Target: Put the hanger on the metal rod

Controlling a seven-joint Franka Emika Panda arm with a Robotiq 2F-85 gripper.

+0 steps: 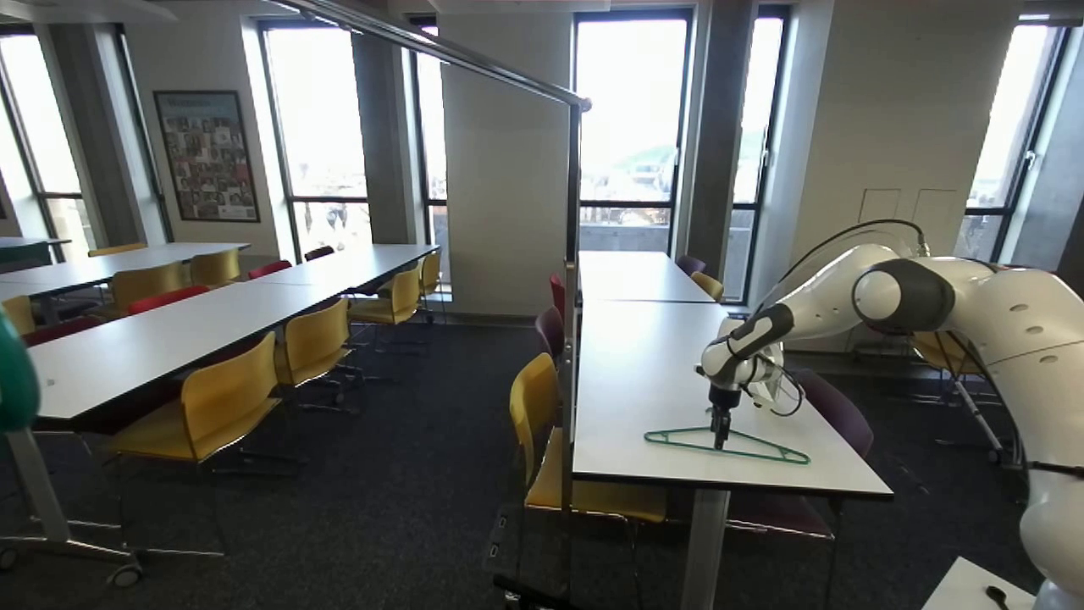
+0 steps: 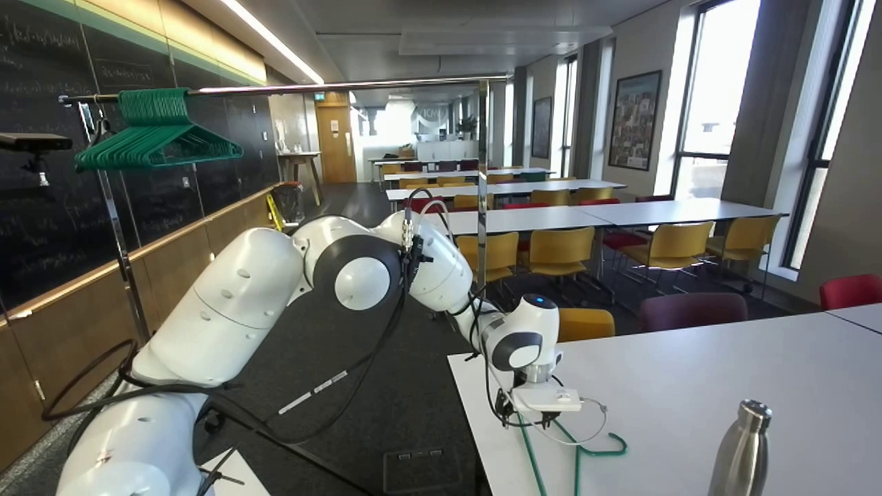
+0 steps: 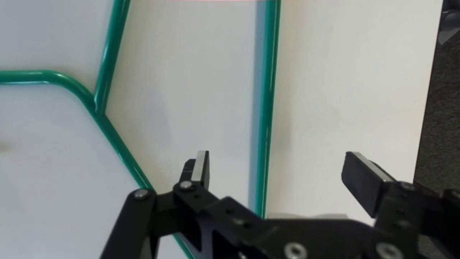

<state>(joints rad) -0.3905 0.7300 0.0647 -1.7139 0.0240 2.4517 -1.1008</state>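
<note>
Okay, white table [image 1: 639, 364], long, dark-edged, in both exterior views. Metal rod [image 2: 406, 83]: thin, silvery, shiny, running high up, bunch of green hangers [image 2: 131, 148] near its end in an exterior view. Hanger [image 3: 266, 108] lies on the white table near its edge: thin glossy green tube, triangular outline, long bar straight with a bluish shadow along one side, two sloping shoulders meeting at a neat joint in the wrist view. Gripper [image 3: 276, 162] right over it, released, fingers [image 3: 359, 180] spread wide either side of the long bar. Hook [image 2: 603, 453]: same green, curled round at the tip.
</note>
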